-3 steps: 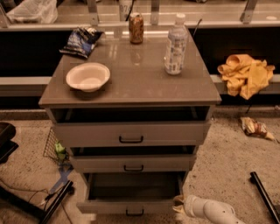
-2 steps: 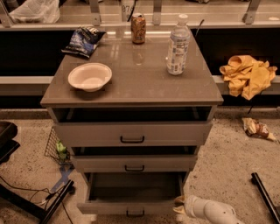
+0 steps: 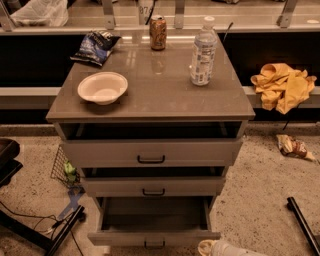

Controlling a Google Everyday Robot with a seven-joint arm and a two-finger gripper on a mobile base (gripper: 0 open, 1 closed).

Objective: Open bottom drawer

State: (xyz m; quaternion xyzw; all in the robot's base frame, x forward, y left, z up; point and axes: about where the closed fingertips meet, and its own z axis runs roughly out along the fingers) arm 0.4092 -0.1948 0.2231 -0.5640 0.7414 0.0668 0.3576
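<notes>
Bottom drawer (image 3: 153,220) stands well out from the cabinet (image 3: 150,102), plain grey inside showing, its black handle (image 3: 154,244) fully in sight near the bottom of the view. Gripper (image 3: 209,248) sits low beside the drawer's front right corner, mostly cropped; cannot tell how open it is or whether it holds anything. Bowl (image 3: 102,87) near the top's left edge.

Tool (image 3: 214,248) sat at the bottom edge, just right of the bottom drawer (image 3: 125,237) front, mostly cut off by the frame. Handle (image 3: 154,244) just clear of the same edge. Top drawer (image 3: 150,131) interior too dark to read. Can (image 3: 158,32) label illegible. Bag (image 3: 39,12) cropped at top.
</notes>
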